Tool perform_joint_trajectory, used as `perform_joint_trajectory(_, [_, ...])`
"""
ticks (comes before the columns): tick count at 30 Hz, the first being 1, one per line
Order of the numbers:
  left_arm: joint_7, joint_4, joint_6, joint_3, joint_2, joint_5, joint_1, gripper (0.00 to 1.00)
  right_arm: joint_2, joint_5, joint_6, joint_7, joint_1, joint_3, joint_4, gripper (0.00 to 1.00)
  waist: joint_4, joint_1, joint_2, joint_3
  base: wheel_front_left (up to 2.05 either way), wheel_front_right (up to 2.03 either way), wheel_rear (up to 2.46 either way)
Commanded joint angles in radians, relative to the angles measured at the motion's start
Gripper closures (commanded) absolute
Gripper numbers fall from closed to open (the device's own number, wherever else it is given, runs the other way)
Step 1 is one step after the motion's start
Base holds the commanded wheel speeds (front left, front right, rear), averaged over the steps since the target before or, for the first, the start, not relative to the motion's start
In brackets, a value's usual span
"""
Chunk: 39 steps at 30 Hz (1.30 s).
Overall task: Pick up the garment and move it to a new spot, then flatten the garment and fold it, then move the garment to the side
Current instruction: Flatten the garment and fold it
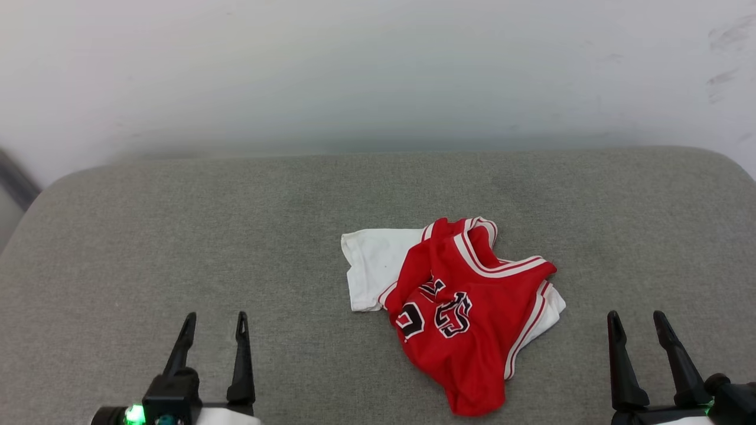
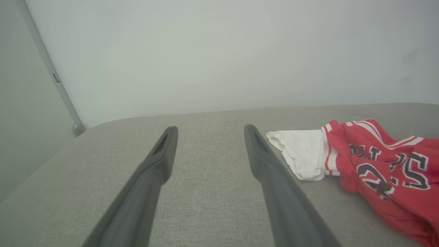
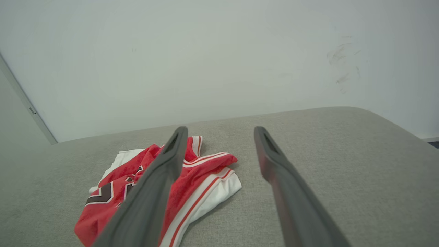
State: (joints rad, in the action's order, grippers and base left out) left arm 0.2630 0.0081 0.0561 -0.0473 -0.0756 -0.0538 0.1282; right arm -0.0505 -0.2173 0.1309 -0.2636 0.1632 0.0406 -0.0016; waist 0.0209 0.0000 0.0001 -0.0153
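Nearest, the left tool [image 1: 215,317] and the right tool [image 1: 636,315] are above the front part of the grey fabric worktop [image 1: 177,236], each with its fingers apart and empty. Further in, between them and closer to the right one, the shirt [image 1: 466,307] lies crumpled: red, with black white-edged letters, striped trim and white sleeves. A pale wall [image 1: 378,71] stands behind.
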Motion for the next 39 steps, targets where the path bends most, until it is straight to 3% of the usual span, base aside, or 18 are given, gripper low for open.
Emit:
perform_joint_trajectory(1, [0.003, 0.008, -0.014, 0.005, -0.009, 0.007, -0.037, 0.00, 0.001, 0.003, 0.000, -0.002, -0.017, -0.002, -0.006, 0.00, -0.003, 0.0000, -0.0001, 0.006, 0.00, 0.00, 0.00])
perform_joint_trajectory(7, [0.000, 0.118, -0.108, -0.002, -0.096, 0.014, -0.265, 0.00, 0.001, 0.026, 0.000, -0.002, -0.054, -0.012, -0.027, 0.00, -0.029, 0.0000, -0.0001, 0.063, 0.00, 0.00, 0.00])
perform_joint_trajectory(10, [-0.027, 0.163, -0.131, -0.012, -0.119, 0.010, -0.355, 0.00, 0.001, 0.032, 0.000, -0.002, -0.061, -0.011, -0.033, 0.00, -0.035, 0.0000, -0.0001, 0.086, 0.00, 0.00, 0.00])
perform_joint_trajectory(19, [-0.272, 0.297, -0.184, -0.135, -0.212, -0.066, -0.729, 0.00, 0.001, 0.051, 0.000, -0.002, -0.127, -0.009, -0.060, 0.00, -0.055, 0.0000, -0.0001, 0.190, 0.00, 0.00, 0.00])
perform_joint_trajectory(30, [-0.684, 0.364, -0.184, -0.546, -0.374, -0.441, -1.082, 0.00, 0.001, 0.071, 0.000, -0.002, -0.198, -0.021, -0.090, 0.00, -0.091, 0.0000, -0.0001, 0.303, 0.00, 0.00, 0.00])
perform_joint_trajectory(39, [-1.037, 0.369, -0.184, -0.824, -0.476, -0.728, -1.236, 0.00, 0.001, 0.086, 0.000, -0.002, -0.240, -0.039, -0.095, 0.00, -0.124, 0.0000, -0.0001, 0.375, 0.00, 0.00, 0.00])
